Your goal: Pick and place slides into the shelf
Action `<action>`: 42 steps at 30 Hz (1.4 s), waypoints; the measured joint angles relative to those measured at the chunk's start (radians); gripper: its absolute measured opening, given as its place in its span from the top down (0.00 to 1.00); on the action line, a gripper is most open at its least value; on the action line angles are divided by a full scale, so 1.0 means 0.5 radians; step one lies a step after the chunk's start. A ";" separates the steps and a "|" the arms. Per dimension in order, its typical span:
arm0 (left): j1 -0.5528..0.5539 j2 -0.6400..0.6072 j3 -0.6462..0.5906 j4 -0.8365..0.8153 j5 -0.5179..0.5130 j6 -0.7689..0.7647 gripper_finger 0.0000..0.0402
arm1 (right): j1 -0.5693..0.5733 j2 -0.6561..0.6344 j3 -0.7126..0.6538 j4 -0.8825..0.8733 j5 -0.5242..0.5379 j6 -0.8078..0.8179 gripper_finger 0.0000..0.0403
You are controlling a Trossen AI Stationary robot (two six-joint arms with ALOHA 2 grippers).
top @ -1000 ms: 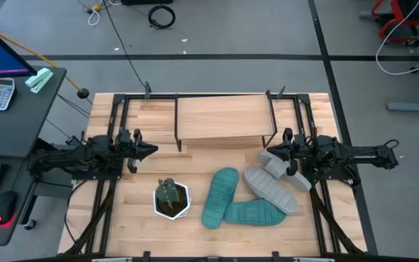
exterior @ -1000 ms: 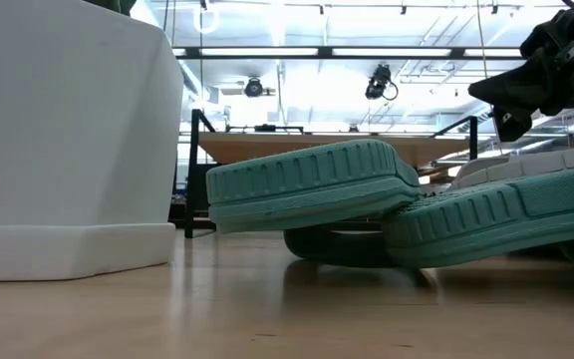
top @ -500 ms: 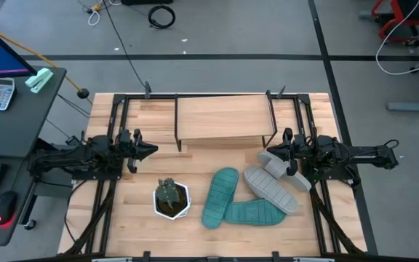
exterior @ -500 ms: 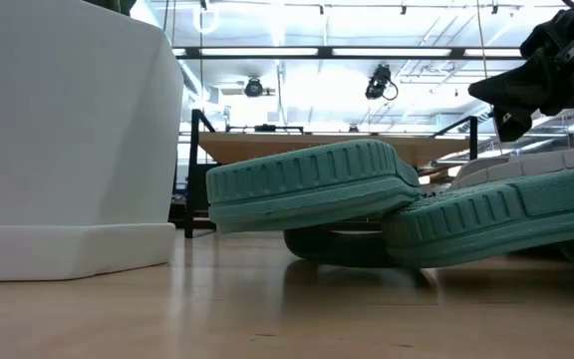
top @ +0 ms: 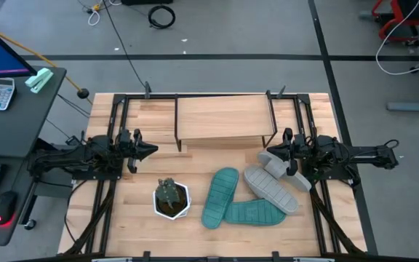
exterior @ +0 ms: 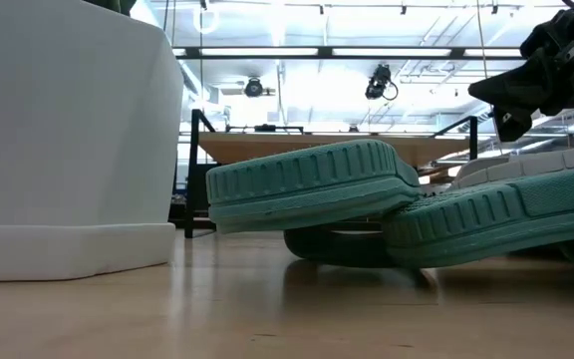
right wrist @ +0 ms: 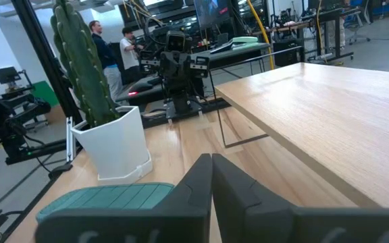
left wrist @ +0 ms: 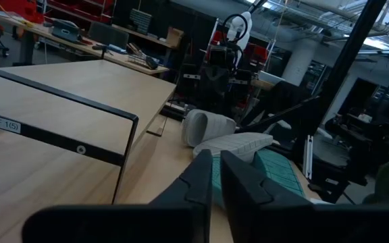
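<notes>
Several slides lie in a heap on the table's right near part. One teal slide [top: 219, 196] lies sole up, and one end leans on the second teal slide [top: 253, 213] [exterior: 496, 214]. Two light grey slides [top: 270, 189] [top: 278, 169] lie beside them, toward the right arm. The shelf [top: 220, 120] stands on its black legs at the far middle. My left gripper [top: 151, 151] [left wrist: 215, 179] hovers shut near the shelf's left end. My right gripper [top: 265, 154] [right wrist: 211, 182] hovers shut above the grey slides, touching nothing.
A small cactus in a white pot [top: 172, 198] [exterior: 68, 140] stands left of the slides on the near part of the table. Black frame rails run along both table sides. People stand in the room beyond the table in the right wrist view.
</notes>
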 joint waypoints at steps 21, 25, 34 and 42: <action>0.001 0.001 0.001 0.043 -0.032 -0.378 0.92 | 0.000 0.000 0.000 0.000 0.000 0.000 0.96; 0.000 0.001 0.000 0.043 -0.032 -0.498 0.91 | -0.001 0.000 0.000 0.000 0.000 0.000 0.96; 0.000 0.001 0.001 0.031 -0.033 -0.760 0.94 | 0.000 0.000 0.000 0.015 0.001 0.049 0.96; 0.000 0.001 0.000 -0.007 -0.060 -1.142 0.94 | 0.000 0.000 -0.004 0.081 0.003 0.853 0.96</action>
